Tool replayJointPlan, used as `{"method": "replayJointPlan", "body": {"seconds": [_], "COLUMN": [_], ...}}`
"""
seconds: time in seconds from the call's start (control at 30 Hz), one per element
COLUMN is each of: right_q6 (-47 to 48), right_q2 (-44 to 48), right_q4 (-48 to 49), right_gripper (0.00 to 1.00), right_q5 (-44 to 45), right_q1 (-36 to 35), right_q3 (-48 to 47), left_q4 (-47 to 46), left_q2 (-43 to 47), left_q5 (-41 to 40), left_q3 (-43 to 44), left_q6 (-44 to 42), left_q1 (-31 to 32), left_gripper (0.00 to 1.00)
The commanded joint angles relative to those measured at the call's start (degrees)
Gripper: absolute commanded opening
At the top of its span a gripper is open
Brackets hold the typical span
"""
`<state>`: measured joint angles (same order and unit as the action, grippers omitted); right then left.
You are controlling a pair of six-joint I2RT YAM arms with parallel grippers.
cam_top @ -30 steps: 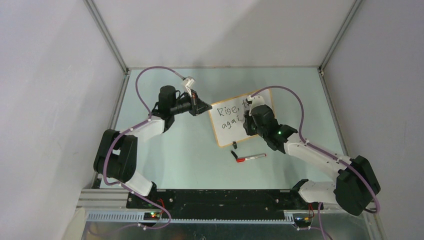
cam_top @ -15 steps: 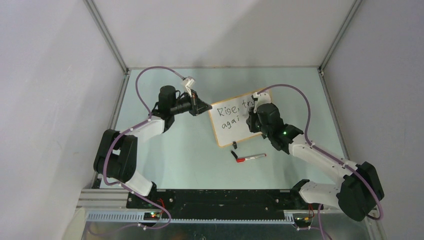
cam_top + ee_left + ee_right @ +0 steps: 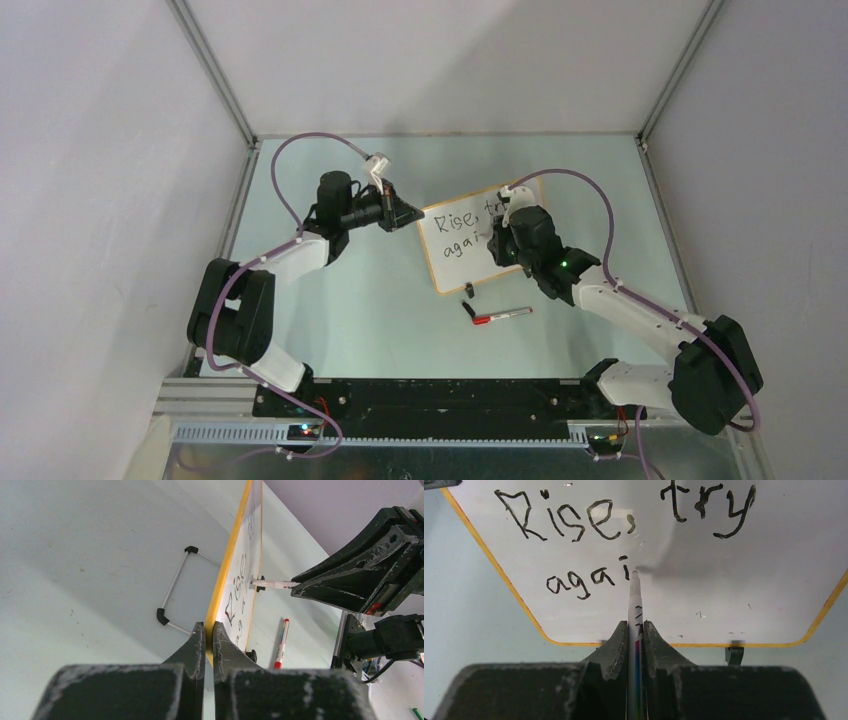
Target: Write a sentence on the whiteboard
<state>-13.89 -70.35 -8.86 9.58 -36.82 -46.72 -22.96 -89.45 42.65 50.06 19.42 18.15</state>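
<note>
The whiteboard (image 3: 724, 580) stands tilted on the table, its frame yellow-orange. My left gripper (image 3: 210, 630) is shut on the frame's left edge; the top view shows it at the board's upper left corner (image 3: 412, 215). My right gripper (image 3: 636, 627) is shut on a white marker (image 3: 635, 595). The marker's tip touches the board just right of the "i". The sentence (image 3: 614, 515) reads "Rise, try" on the top line and "agai" below it. In the top view my right gripper (image 3: 497, 245) covers part of the whiteboard (image 3: 452, 262).
A red-capped marker (image 3: 500, 316) lies on the table in front of the board, also seen from the left wrist (image 3: 281, 642). A wire stand (image 3: 175, 592) props the board from behind. A black clip foot (image 3: 734, 655) sits under the lower edge. Enclosure walls surround the table.
My right gripper with the marker moved a little right off the end of "agai", then came back slightly left. The left arm and the board have not moved.
</note>
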Motion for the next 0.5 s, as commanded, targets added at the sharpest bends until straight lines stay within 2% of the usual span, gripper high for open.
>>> {"method": "replayJointPlan", "body": {"seconds": [0.0,0.47], "right_q6": [0.32,0.36], "right_q2": [-0.05,-1.03], "right_q4": [2.42,2.4], "right_gripper": [0.0,0.0], "right_q5": [-0.48,0.31], "right_q1": [0.24,0.51], "right_q3": [-1.62,-2.41], "left_q4": [2.66,1.94], "left_q2": [0.89,0.68], "left_q5": [-0.9,-0.5], "left_q3": [1.09,0.87], "left_q6": [-2.89,-2.5], "left_q1": [0.87,0.86], "left_gripper": [0.03,0.03]}}
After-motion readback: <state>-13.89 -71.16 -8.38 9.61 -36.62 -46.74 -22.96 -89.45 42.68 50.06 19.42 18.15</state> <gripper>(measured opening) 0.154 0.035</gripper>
